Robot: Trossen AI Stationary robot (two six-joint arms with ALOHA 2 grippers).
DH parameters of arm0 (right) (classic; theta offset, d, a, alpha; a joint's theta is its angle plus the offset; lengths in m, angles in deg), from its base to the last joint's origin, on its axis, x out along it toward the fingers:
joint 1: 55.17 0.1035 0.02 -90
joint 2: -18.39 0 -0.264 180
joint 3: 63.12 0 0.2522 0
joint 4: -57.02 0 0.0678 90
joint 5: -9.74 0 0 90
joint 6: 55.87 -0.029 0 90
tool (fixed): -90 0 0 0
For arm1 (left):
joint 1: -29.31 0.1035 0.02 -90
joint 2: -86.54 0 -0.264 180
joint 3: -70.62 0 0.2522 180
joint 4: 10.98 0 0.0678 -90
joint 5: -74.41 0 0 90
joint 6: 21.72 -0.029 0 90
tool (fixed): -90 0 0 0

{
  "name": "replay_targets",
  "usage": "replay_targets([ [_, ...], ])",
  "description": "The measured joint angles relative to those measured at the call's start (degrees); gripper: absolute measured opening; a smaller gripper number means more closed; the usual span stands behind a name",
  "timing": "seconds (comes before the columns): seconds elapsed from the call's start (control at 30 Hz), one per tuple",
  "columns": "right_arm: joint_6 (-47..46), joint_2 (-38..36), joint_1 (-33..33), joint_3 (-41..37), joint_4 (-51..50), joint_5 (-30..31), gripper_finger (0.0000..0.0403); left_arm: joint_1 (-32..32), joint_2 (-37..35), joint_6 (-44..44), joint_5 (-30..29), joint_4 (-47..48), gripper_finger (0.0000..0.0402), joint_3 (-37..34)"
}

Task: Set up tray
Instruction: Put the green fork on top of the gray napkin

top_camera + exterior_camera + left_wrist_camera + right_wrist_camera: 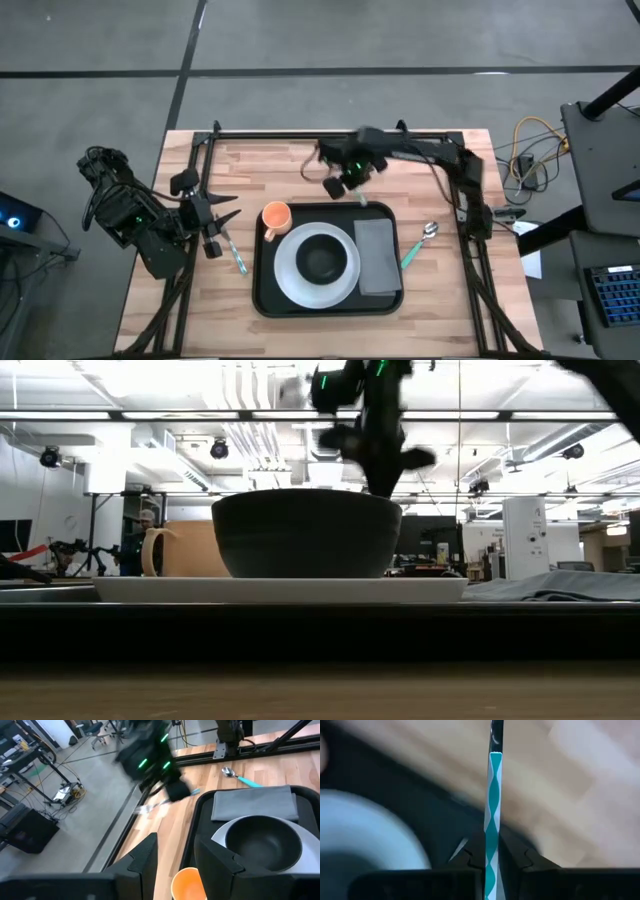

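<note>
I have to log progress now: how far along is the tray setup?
Done: the tray holds the plate with the black bowl, the orange cup and the grey napkin. In hand: the right claw grips a teal-handled utensil beyond the tray's far edge. Left: the spoon and another utensil lie on the table; the left claw is open there.

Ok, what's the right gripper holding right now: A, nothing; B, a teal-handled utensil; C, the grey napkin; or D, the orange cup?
B: in the right wrist view the right gripper has its jaws closed on a teal-handled utensil, while the orange cup and grey napkin sit on the tray.
</note>
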Motion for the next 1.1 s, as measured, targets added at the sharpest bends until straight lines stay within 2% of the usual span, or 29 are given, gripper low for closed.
replay_targets([
  [0.13,-12.9,-8.4,8.9,-6.8,1.0,1.6,0.0014,0.0,-0.1,-0.2,0.0,0.8,0.011,0.0],
  [0.27,-29.7,-15.3,18.5,-15.5,1.5,4.3,0.0014,0.0,-0.1,0.0,0.0,1.1,0.011,0.0],
  [0.4,-42.8,-17.0,27.4,-22.7,7.8,4.2,0.0014,0.0,0.0,0.5,0.0,1.1,0.011,0.0],
  [0.53,-52.1,-16.4,33.2,-28.0,16.8,4.3,0.0014,0.0,-0.2,0.5,0.0,1.1,0.011,0.0],
  [0.7,-59.3,-13.1,36.5,-31.0,25.0,5.0,0.0014,0.0,-0.2,0.5,0.4,1.1,0.011,0.0],
  [0.87,-60.8,-10.5,36.7,-30.9,24.8,5.9,0.0014,-0.1,-0.1,1.2,5.3,1.1,0.011,0.0],
  [1.1,-62.3,-10.2,35.4,-32.9,25.1,5.5,0.0014,-0.1,0.1,1.1,5.9,1.1,0.011,-1.0],
])
